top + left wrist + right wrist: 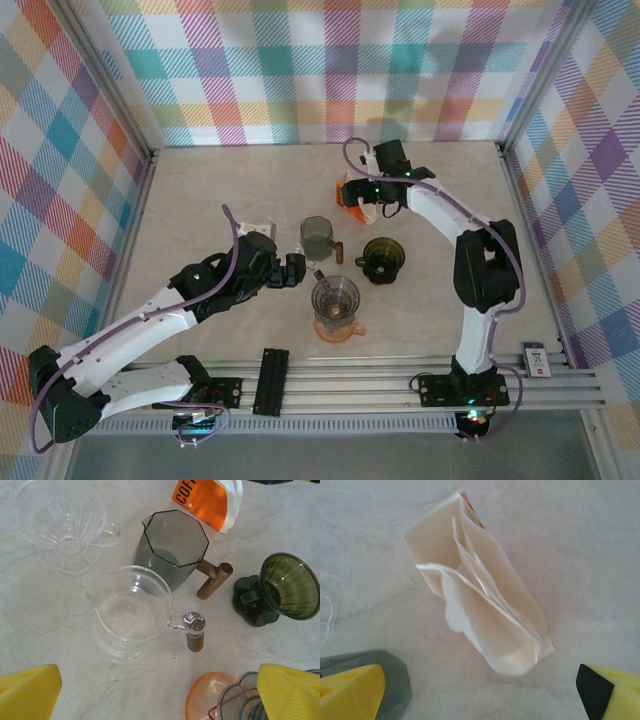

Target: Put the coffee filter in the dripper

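Where the checked walls point(90, 150) close in the desk point(200, 190) on the left, back and right, and a metal rail point(400, 385) runs along the near edge, the open room lies on the bare left half and in a strip along the back. The things crowd the middle. The coffee filters point(485, 615), a pale fanned stack in their orange packet point(352, 195), lie flat on the desk towards the back, right of centre and apart from the glassware. The right jaws hang over them, spread wide, one yellow finger point(350, 690) on each side of the stack, gripping nothing and touching nothing. The left jaws are just as wide and empty, poised above a clear glass server point(132, 612) in the middle of the desk. A smoked grey carafe point(172, 542) with a wooden handle stands just beside that server. The green dripper point(290, 587) stands to the carafe's right, and a clear dripper point(62, 522) sits off to the left. Another dripper on an orange saucer point(335, 305) stands nearer the rail.
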Controlling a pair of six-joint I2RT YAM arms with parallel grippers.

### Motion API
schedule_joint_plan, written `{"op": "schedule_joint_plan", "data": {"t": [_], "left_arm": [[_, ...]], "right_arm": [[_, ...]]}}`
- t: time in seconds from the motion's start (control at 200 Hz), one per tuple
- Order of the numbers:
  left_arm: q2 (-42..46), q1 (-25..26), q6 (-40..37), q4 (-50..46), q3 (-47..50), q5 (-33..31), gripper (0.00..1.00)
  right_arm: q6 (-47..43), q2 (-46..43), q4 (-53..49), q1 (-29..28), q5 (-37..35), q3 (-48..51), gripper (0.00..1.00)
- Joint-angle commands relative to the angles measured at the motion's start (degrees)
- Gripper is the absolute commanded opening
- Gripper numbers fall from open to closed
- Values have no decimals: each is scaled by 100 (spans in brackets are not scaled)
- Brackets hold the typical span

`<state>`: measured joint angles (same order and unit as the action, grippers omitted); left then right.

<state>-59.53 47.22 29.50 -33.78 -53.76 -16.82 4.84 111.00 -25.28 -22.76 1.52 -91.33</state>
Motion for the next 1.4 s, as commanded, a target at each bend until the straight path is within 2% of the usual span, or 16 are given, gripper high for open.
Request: {"op": "schedule_joint_plan", "data": {"t": [0.0,0.245,0.675,0.86,1.01,1.395], "left_arm": [[-42,-98,-81,159,106,144,100],[-186,-186,64,188,199,245,100],[-356,-310,135,157,192,308,100],[-265,-338,138,122,74,416,100],[-103,-343,135,136,84,381,100],[-87,-354,139,65,101,355,100]], "right_arm": [[-472,195,184,26,422,-422,99],[-620,901,-181,18,460,-1201,99],[-862,1478,-409,-135,45,-1725,99],[-623,1731,-576,-167,-510,-1953,99],[-493,1801,-582,-185,-497,-1989,100],[-207,1975,-676,-277,-726,-1990,84]]}}
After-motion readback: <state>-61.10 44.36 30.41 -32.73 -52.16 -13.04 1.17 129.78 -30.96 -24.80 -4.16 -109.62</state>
